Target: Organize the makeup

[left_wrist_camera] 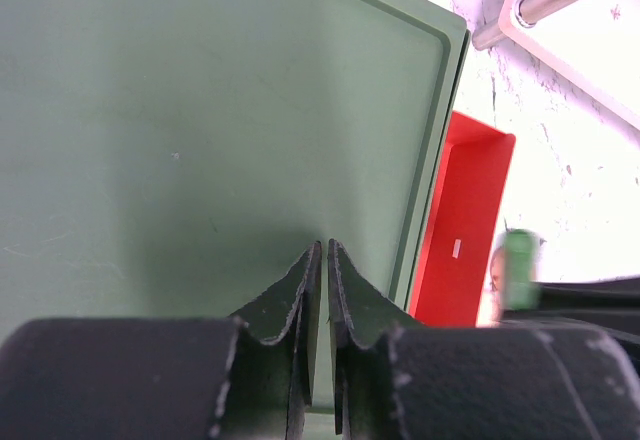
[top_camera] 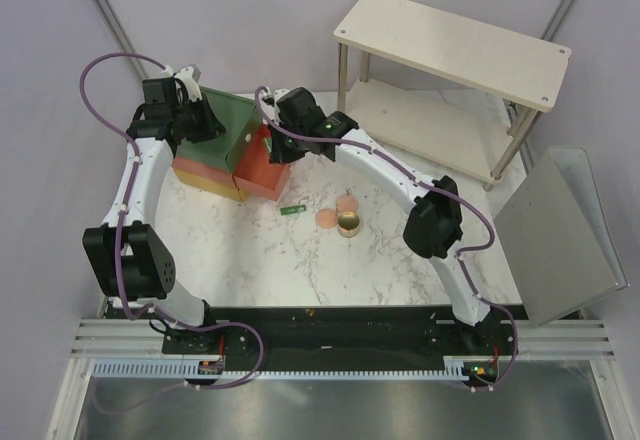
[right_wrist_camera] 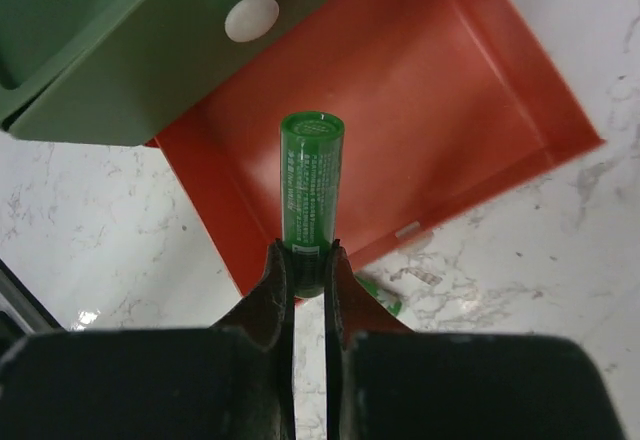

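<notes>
Right gripper (right_wrist_camera: pixel 307 252) pinching green tube (right_wrist_camera: pixel 311 175) at lower end; tube points out over open orange drawer (right_wrist_camera: pixel 430 90) of drawer box (top_camera: pixel 228 125). Left gripper (left_wrist_camera: pixel 322 252) jaws pressed nearly together, nothing between, tips against box's green top. On marble table (top_camera: pixel 260 260): gold pot (top_camera: pixel 349 225), two pink discs (top_camera: pixel 327 219) just beside it, small green piece (top_camera: pixel 292 209) near drawer front.

A green, orange and yellow drawer box (top_camera: pixel 228 125) stands back left on the marble surface (top_camera: pixel 300 260), its orange drawer (top_camera: pixel 262 172) pulled out. A 2-tier wooden shelf (top_camera: pixel 450 45) stands back right, with a metal sheet (top_camera: pixel 560 240) near it.
</notes>
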Available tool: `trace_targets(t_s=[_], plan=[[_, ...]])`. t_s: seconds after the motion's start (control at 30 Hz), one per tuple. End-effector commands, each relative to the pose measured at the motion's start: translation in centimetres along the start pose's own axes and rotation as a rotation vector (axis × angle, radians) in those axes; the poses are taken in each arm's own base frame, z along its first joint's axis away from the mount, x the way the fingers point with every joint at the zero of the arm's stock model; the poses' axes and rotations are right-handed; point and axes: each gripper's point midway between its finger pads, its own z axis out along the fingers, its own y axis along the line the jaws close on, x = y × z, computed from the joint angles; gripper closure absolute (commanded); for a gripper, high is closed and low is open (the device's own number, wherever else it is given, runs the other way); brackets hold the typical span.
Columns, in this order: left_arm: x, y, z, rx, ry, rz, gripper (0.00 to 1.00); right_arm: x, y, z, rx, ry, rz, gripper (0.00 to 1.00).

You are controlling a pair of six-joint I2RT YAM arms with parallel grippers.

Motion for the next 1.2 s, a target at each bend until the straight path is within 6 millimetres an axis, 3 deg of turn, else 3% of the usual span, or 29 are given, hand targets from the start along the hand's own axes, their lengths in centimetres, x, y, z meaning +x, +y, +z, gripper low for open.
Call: trace_targets(t_s=[0.0, 0.03, 0.07, 0.13, 0.17, 0.23, 0.27, 0.33, 0.37, 0.6, 0.63, 0.7, 0.73, 0.77, 0.8, 0.83, 0.9, 1.0, 1.17], plan=[[12.6, 3.5, -0.3, -0.141, 0.449, -0.076, 0.84, 0.9, 1.8, 1.8, -0.077, 0.042, 0.04, 0.9], [12.6, 3.6, -0.3, -0.142, 0.449, -0.076, 0.84, 1.2, 1.8, 2.1, -0.08, 0.049, 0.041, 0.88], [12.6, 3.6, -0.3, -0.142, 0.451, -0.075, 0.84, 1.3, 1.7, 2.2, -0.081, 0.05, 0.041, 0.76], [12.6, 3.5, -0.4, -0.142, 0.448, -0.074, 0.84, 1.7, 1.4, 2.3, -0.067, 0.054, 0.034, 0.63], [12.7, 3.6, -0.4, -0.144, 0.451, -0.074, 0.84, 1.0, 1.5, 1.7, -0.066, 0.032, 0.026, 0.5], [12.7, 3.5, -0.4, -0.141, 0.451, -0.077, 0.84, 1.2, 0.9, 1.5, -0.036, 0.022, 0.009, 0.35], [12.7, 3.5, -0.3, -0.14, 0.452, -0.077, 0.84, 0.1, 0.9, 0.5, -0.034, -0.015, 0.001, 0.27], [12.7, 3.5, -0.3, -0.139, 0.454, -0.08, 0.84, 0.0, 0.5, 0.0, -0.013, -0.03, -0.019, 0.2], [12.8, 3.5, -0.3, -0.138, 0.453, -0.078, 0.84, -1.0, 0.7, -1.1, -0.014, -0.064, -0.031, 0.17], [12.6, 3.5, -0.4, -0.141, 0.448, -0.077, 0.84, -1.1, 0.4, -4.6, -0.027, -0.12, -0.126, 0.12], [12.6, 3.5, -0.5, -0.142, 0.445, -0.075, 0.84, 0.3, -0.2, -4.4, -0.02, -0.091, -0.134, 0.12], [12.6, 3.5, -0.5, -0.144, 0.446, -0.076, 0.84, 0.8, -0.2, -5.4, -0.043, -0.097, -0.184, 0.12], [12.6, 3.5, -0.5, -0.144, 0.446, -0.076, 0.84, 2.2, -0.4, -5.4, -0.051, -0.081, -0.198, 0.12], [12.7, 3.5, -0.5, -0.143, 0.446, -0.078, 0.84, 3.1, -0.6, -5.4, -0.072, -0.07, -0.237, 0.12], [12.8, 3.5, -0.5, -0.142, 0.449, -0.079, 0.84, 5.8, -1.1, -4.7, -0.089, -0.017, -0.253, 0.12], [12.7, 3.5, -0.5, -0.141, 0.448, -0.079, 0.84, 5.7, -0.8, -5.0, -0.114, -0.05, -0.28, 0.12], [12.9, 3.5, -0.5, -0.141, 0.452, -0.083, 0.84, 8.2, -1.0, -4.2, -0.169, -0.044, -0.351, 0.11], [13.1, 3.4, -0.4, -0.137, 0.453, -0.087, 0.84, 10.0, -1.5, -3.6, -0.186, -0.043, -0.383, 0.07], [13.5, 3.5, -0.5, -0.141, 0.46, -0.088, 0.84, 12.2, -2.2, -0.8, -0.228, 0.024, -0.329, 0.07]])
